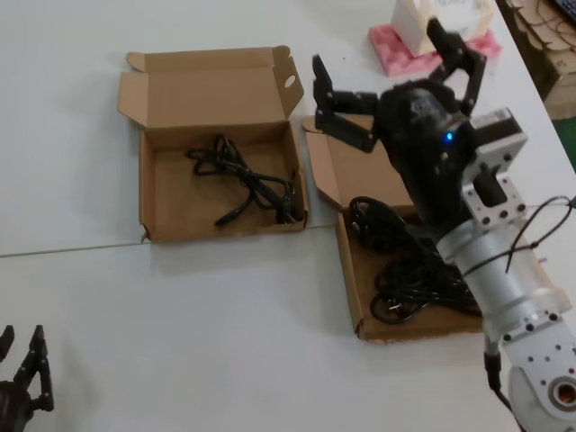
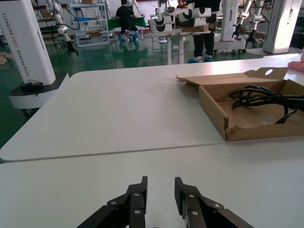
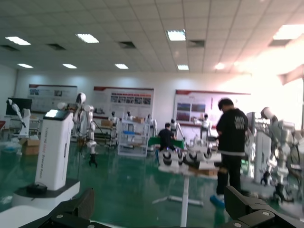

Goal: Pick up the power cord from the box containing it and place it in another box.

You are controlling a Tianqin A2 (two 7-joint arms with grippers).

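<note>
The power cord (image 1: 247, 184), one thin black cable (image 2: 266, 97), lies coiled in the wider left box (image 1: 146, 193) with the frayed corner (image 2: 213, 107). The squarish right box (image 1: 349, 270), with its trapezoid lid flap (image 1: 321, 171), holds a bulky mass of black cables (image 1: 405, 279) and is partly hidden by my right arm. My right gripper (image 1: 378, 45) is raised above that box's lid, open wide and empty. In the right wrist view the right gripper (image 3: 160, 199) faces the hall. My left gripper (image 1: 22, 346) is parked at the near left over bare table, nearly closed.
A pink foam block carrying a white box (image 1: 432, 36) sits at the back right, with stacked cardboard (image 1: 544, 45) beyond it at the table's right edge. A seam (image 1: 72, 247) crosses the white table in front of the left box.
</note>
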